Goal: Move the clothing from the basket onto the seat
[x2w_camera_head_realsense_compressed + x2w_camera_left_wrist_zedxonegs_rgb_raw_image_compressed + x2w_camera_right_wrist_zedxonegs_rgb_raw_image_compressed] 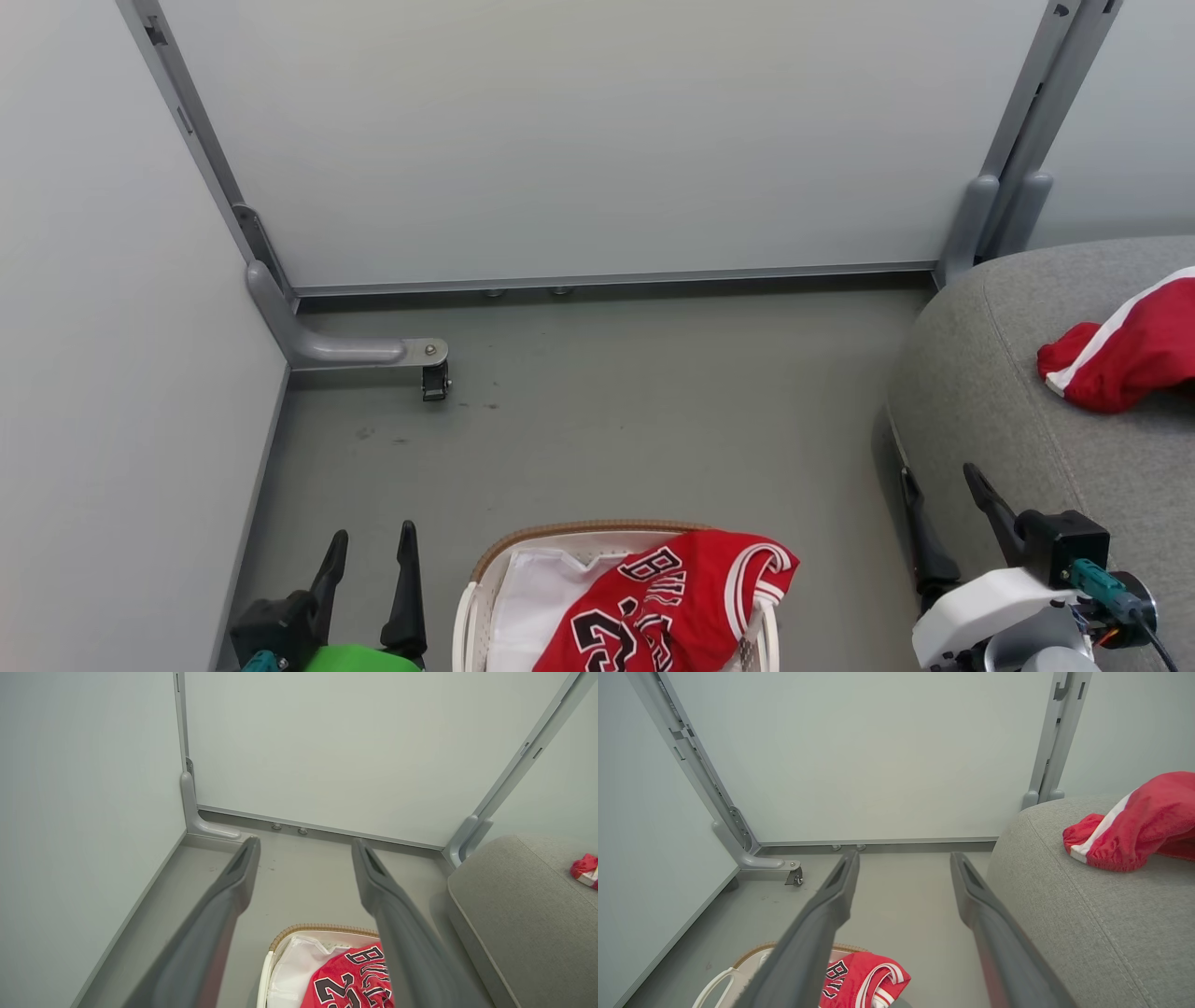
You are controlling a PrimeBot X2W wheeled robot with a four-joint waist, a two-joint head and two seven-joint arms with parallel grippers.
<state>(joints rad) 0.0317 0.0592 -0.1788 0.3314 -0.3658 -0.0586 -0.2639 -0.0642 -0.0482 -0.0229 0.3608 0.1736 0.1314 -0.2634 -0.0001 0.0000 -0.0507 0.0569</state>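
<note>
A red jersey [672,602] with black lettering lies in the white basket [471,597] with a brown woven rim, at the bottom middle of the head view; it drapes over the basket's right rim. Red shorts [1125,350] with a white stripe lie on the grey seat [990,392] at the right. My left gripper [371,539] stands open just left of the basket, holding nothing. My right gripper [938,476] is open beside the seat's front edge, empty. The left wrist view shows the jersey [348,980] and basket [299,931] below the open fingers. The right wrist view shows the shorts [1129,826] on the seat [1064,914].
Pale partition panels close off the back and left, with grey posts and a footed bracket with a caster [434,378] on the grey floor. A second post [1004,210] stands at the back right beside the seat. A white liner [532,593] lies under the jersey.
</note>
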